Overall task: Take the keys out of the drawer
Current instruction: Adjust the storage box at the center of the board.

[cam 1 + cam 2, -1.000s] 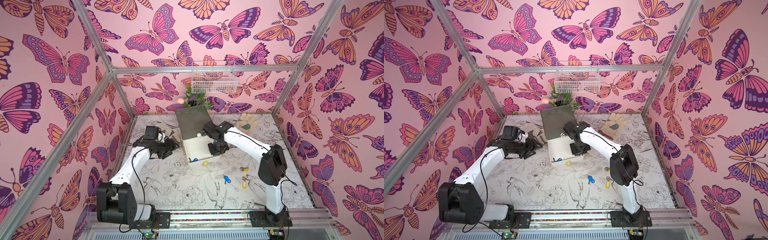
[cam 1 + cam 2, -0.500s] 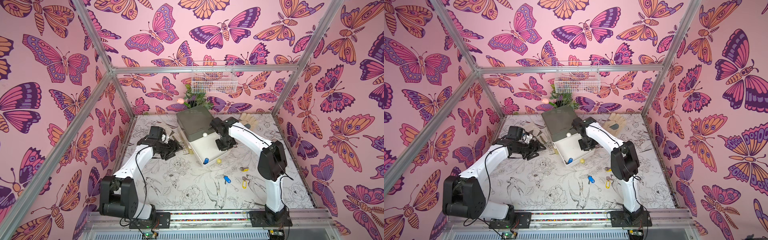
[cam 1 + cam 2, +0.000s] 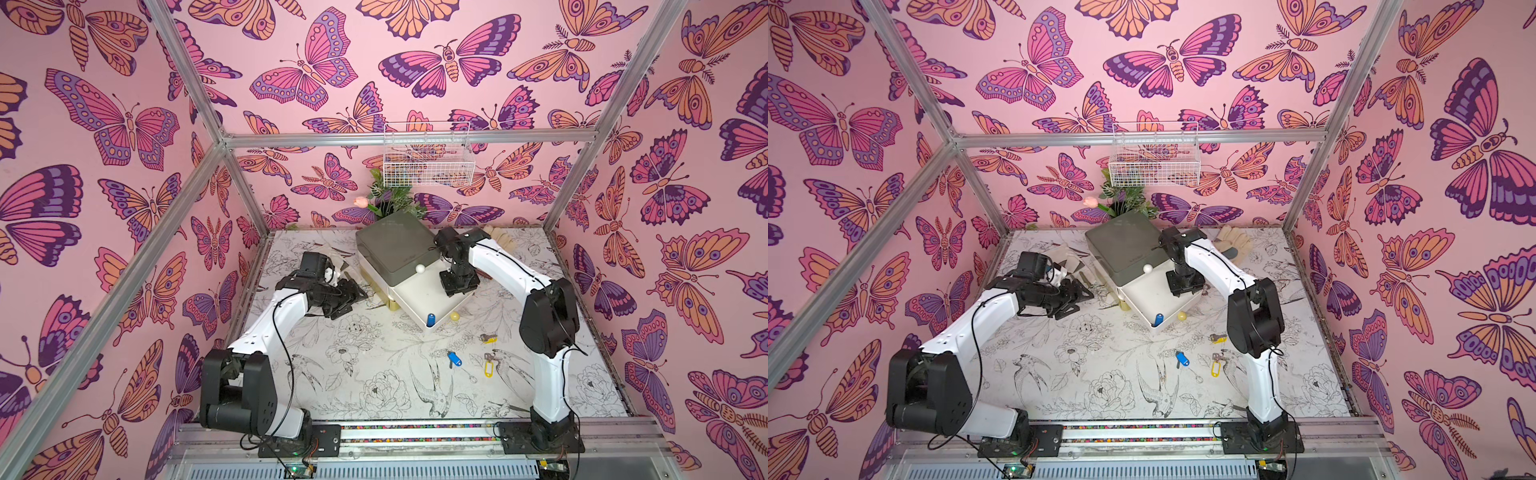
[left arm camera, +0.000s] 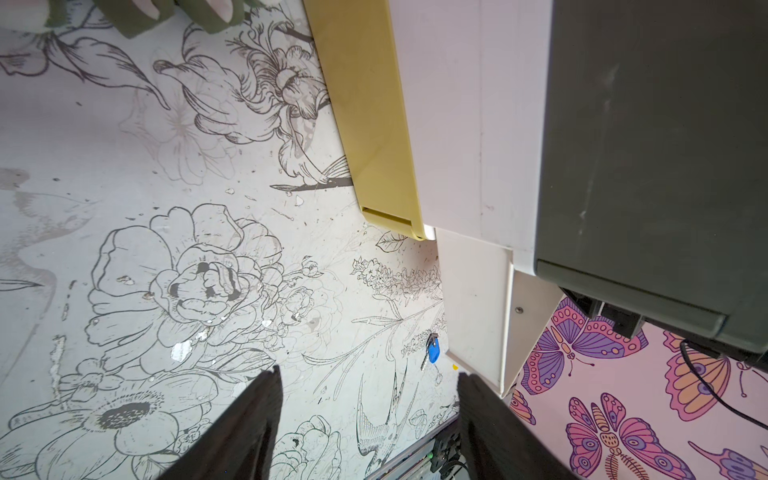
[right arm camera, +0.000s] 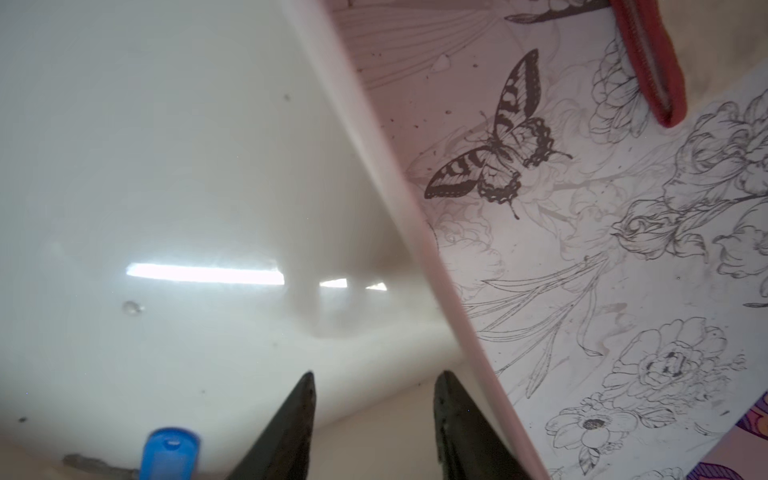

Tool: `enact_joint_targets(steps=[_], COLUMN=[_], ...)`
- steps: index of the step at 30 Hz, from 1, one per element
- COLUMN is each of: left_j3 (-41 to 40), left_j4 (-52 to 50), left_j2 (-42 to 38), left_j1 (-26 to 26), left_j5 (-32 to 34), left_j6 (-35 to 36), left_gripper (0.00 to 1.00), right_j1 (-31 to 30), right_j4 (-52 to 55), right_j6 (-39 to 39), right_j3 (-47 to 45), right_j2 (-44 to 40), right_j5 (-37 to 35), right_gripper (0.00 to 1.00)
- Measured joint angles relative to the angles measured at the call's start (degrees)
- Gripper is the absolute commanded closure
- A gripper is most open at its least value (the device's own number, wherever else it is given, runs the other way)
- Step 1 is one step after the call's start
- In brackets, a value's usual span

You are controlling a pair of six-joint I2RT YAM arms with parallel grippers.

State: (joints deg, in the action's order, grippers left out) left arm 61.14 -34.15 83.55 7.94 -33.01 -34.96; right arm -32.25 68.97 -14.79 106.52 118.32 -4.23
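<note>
Drawer glossy smooth white plastic, cabinet lid matt grey with scuffs, blue key tag shiny plastic, table cover matt, flecked, worn.

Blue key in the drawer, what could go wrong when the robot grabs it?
The blue-tagged key sits in a corner of the white drawer, so the open right gripper might bump the wall or pinch only the tag and drop it. The open left gripper holds nothing, so a bump might slide the cabinet.
</note>
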Motion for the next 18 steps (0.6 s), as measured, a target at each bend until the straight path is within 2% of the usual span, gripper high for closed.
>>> enact_joint_targets(steps=[3, 8, 18], left_j3=[-0.02, -1.36, -3.13], left_j4=[0.31, 1.44, 1.60], left_j2=[0.15, 0.17, 0.15], left_j1=[0.02, 0.00, -0.11], left_j5=[-0.28, -0.66, -1.33], left_j6=[0.02, 0.42, 0.42], left_gripper=[0.26, 0.26, 0.25], right_j1=[-1.03, -3.58, -6.54], right_j4=[0.22, 0.57, -0.85], right_j6=[0.28, 2.64, 6.25], right_j3=[-0.83, -2.10, -6.34], right_j2=[-1.29, -2.93, -4.81], right_j5=[1.97, 4.63, 4.44], right_gripper=[0.29, 0.06, 0.04])
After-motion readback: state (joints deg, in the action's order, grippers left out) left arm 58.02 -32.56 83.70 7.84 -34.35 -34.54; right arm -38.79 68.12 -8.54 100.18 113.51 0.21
